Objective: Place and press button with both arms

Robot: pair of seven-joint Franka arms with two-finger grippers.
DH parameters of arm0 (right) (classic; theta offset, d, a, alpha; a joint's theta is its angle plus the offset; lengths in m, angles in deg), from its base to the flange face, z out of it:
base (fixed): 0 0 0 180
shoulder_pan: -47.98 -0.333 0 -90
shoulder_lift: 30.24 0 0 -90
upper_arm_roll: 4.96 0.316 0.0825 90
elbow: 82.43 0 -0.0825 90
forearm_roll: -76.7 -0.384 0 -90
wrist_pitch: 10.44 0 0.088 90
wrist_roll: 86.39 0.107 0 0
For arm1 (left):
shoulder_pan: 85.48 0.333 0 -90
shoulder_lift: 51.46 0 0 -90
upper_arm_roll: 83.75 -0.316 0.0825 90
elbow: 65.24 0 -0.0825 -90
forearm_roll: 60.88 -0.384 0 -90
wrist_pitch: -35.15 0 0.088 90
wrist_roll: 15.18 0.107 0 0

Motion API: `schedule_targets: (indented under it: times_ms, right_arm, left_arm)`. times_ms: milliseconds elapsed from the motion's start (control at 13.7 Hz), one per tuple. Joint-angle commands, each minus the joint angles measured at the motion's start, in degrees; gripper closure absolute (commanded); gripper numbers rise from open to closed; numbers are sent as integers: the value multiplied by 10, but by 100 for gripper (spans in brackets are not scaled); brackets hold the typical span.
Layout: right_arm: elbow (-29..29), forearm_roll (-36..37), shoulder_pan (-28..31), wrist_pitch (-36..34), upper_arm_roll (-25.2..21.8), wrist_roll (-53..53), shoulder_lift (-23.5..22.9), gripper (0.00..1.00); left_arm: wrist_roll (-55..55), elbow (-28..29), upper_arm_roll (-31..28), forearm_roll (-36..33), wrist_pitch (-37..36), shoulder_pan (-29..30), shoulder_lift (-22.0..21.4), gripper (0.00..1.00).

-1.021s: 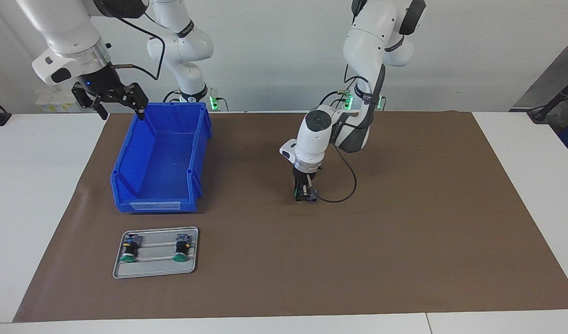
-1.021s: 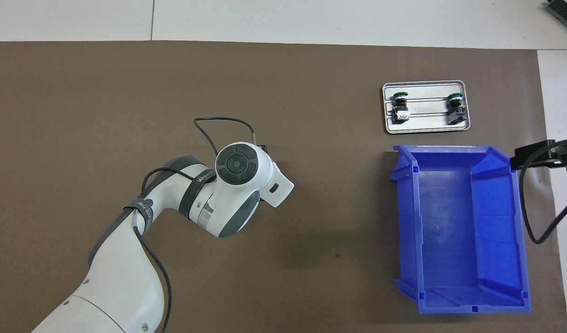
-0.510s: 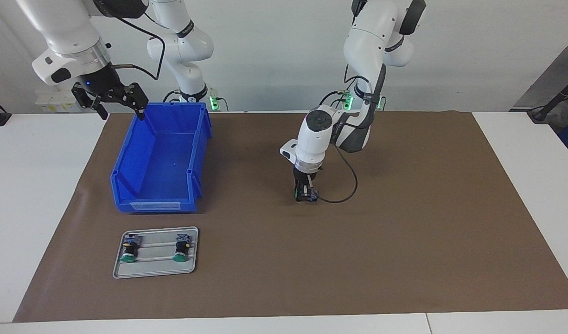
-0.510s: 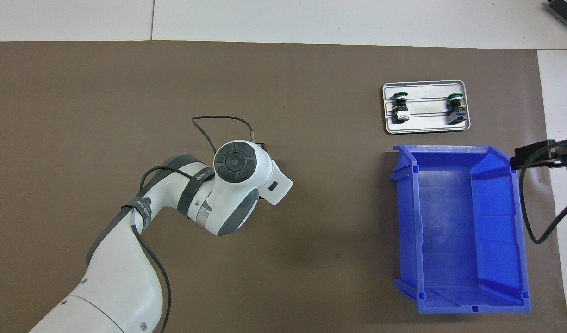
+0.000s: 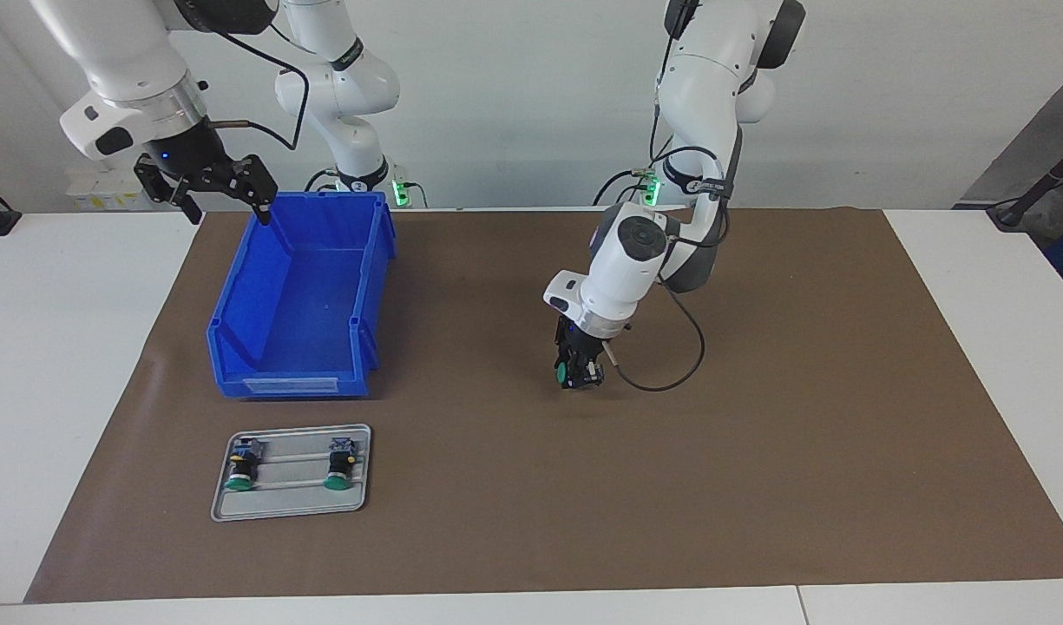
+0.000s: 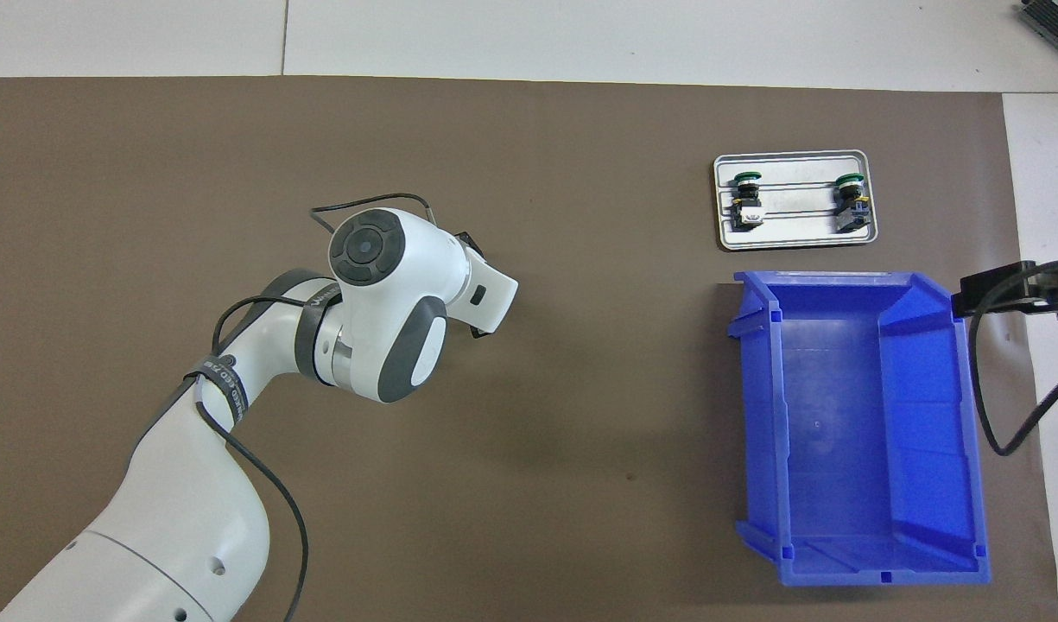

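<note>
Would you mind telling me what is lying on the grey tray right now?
Two green-capped buttons lie on the grey tray, one toward each end, with a bare gap between them. Nothing covers the tray; only the buttons' undersides are hidden.

A white counter (image 5: 71,347) carries a brown mat (image 5: 757,451) that covers most of its top. On the mat, toward the right arm's end, stands an open blue bin (image 5: 298,299). A grey tray (image 5: 292,473) lies just beside the bin, farther from the robots.
</note>
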State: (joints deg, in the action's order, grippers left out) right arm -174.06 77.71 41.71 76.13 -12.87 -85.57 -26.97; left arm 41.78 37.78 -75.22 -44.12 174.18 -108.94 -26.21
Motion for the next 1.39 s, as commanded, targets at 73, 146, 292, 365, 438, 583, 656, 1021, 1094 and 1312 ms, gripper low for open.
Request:
schedule_targets:
  times_ms: [73, 146, 292, 365, 438, 583, 656, 1021, 1094, 1312]
  right_arm:
    - [-12, -10, 1, -4, 1, 9, 13, 0]
    - [-12, -10, 1, -4, 1, 9, 13, 0]
    - [-12, -10, 1, -4, 1, 9, 13, 0]
    - [-12, -10, 1, -4, 1, 9, 13, 0]
    - [-13, -10, 1, -4, 1, 9, 13, 0]
    - [-12, -10, 1, -4, 1, 9, 13, 0]
    - [-12, -10, 1, -4, 1, 9, 13, 0]
    - [-12, -10, 1, -4, 1, 9, 13, 0]
    - [-13, -10, 1, -4, 1, 9, 13, 0]
    - [-12, -10, 1, -4, 1, 9, 13, 0]
  left_arm:
    - [107, -9, 6, 162, -11, 41, -6, 84]
    - [139, -5, 6, 212, -12, 51, -15, 84]
    - [179, 2, 6, 285, -16, 63, -27, 84]
    - [195, 9, 6, 306, -15, 68, -28, 84]
    - [216, 21, 6, 326, -14, 69, -34, 84]
    - [296, 50, 6, 415, -14, 85, -47, 84]
    - [355, 72, 6, 479, -15, 95, -58, 84]
    - [525, 150, 5, 644, -23, 118, -92, 84]
    - [550, 164, 5, 677, -30, 119, -99, 85]
    - [640, 213, 4, 762, -51, 135, -121, 97]
